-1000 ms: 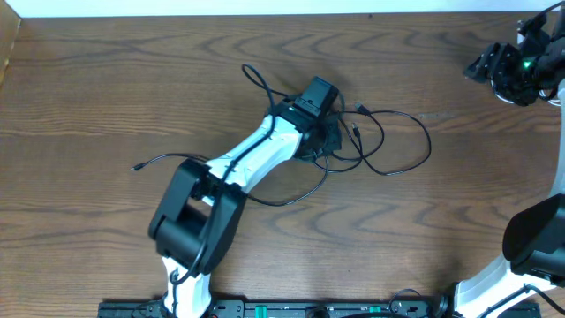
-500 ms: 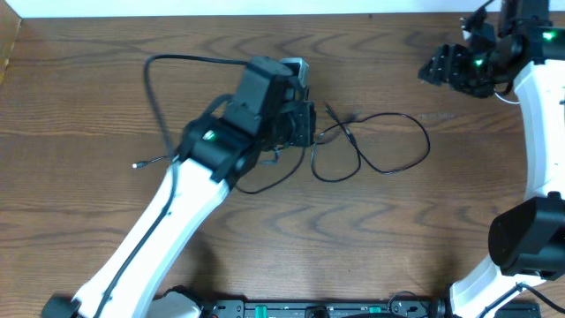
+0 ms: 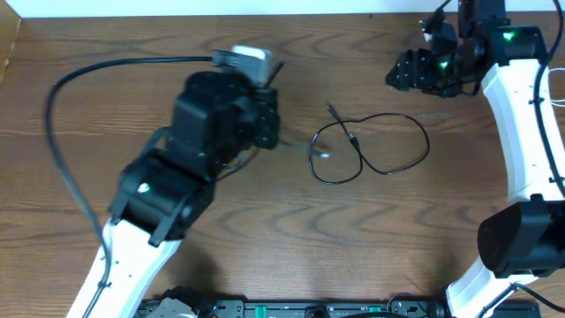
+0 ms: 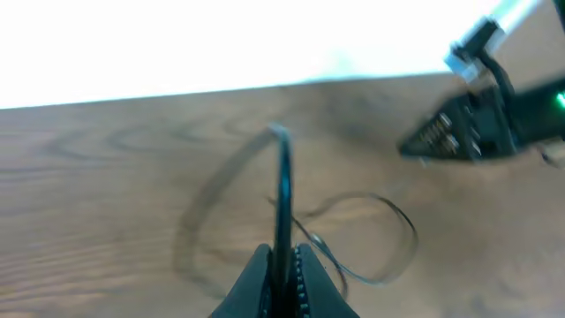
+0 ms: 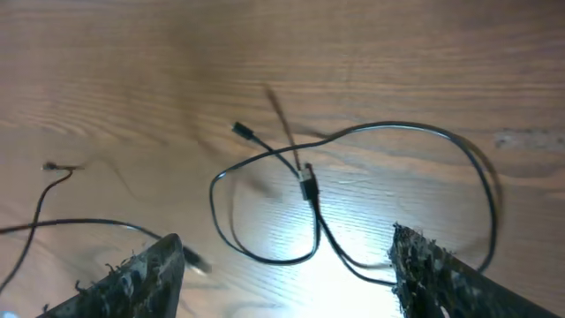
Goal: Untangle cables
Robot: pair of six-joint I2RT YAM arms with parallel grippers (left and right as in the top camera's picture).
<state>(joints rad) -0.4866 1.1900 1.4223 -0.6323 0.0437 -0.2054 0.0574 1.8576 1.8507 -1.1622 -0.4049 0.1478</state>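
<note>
Left claw (image 4: pixel 284 269) clamped on black cable (image 4: pixel 283 190) — right claw (image 5: pixel 284 265) apart, hovering above table (image 5: pixel 397 53).

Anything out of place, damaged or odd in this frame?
Nothing looks damaged or spilled. The only untidy thing is the black cable lying on the table, which crosses over itself in a loop. A second black cable is pinched between the left fingers and is blurred by motion.
</note>
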